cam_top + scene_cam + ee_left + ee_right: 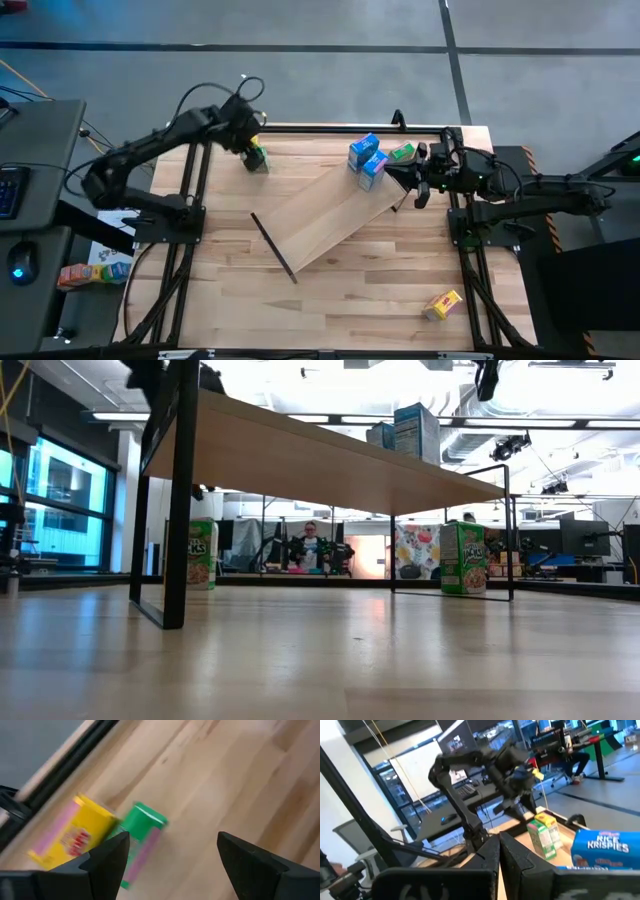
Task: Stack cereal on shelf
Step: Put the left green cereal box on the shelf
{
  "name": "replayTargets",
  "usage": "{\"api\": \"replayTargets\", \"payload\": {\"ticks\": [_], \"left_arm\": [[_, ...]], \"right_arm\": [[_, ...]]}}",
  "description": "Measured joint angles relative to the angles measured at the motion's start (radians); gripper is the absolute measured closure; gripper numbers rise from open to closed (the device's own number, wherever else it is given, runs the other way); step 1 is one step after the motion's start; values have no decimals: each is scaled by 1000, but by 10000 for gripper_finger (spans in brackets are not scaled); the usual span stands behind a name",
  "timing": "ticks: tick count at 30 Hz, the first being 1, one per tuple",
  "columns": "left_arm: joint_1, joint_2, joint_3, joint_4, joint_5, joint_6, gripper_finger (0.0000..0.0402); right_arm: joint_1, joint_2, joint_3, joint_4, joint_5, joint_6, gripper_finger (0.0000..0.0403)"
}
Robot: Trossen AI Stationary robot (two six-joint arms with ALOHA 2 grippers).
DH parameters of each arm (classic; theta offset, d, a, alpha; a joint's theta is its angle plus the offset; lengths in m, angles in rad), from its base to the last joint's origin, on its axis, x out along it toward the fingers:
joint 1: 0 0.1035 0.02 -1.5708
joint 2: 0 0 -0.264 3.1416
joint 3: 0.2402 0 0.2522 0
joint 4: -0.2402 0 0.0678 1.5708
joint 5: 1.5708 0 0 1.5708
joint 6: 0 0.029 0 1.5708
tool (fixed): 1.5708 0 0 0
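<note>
From above, the shelf lay diagonally across the middle of the tabletop, a black bracket at each short end. Two blue cereal boxes stood on its far end, with a green box just beside them near the tabletop's far right corner. The left hand hung at the far left edge over a yellow and green pair of boxes. The right hand sat at the right edge, next to the shelf's far end. A second yellow box lay alone near the front right corner.

At tabletop level, the shelf board stood raised on its brackets, two blue boxes on top and two green boxes upright beyond it.

The left wrist camera showed its fingers spread wide apart above the yellow box and the green box, which were touching.

The right wrist camera showed its fingers pressed together, holding nothing.
</note>
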Motion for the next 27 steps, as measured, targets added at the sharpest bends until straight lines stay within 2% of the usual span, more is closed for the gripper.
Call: {"api": "replayTargets", "payload": {"ticks": [6,14,27], "left_arm": [[12,118,126,-65,-1,199,110],[-40,195,139,-153,-78,500,110],[-40,204,104,-92,-105,695,110]], "right_arm": [[0,1,0,-51,0,10,402],[0,1,0,-56,1,18,402],[0,1,0,-106,4,18,402]]}}
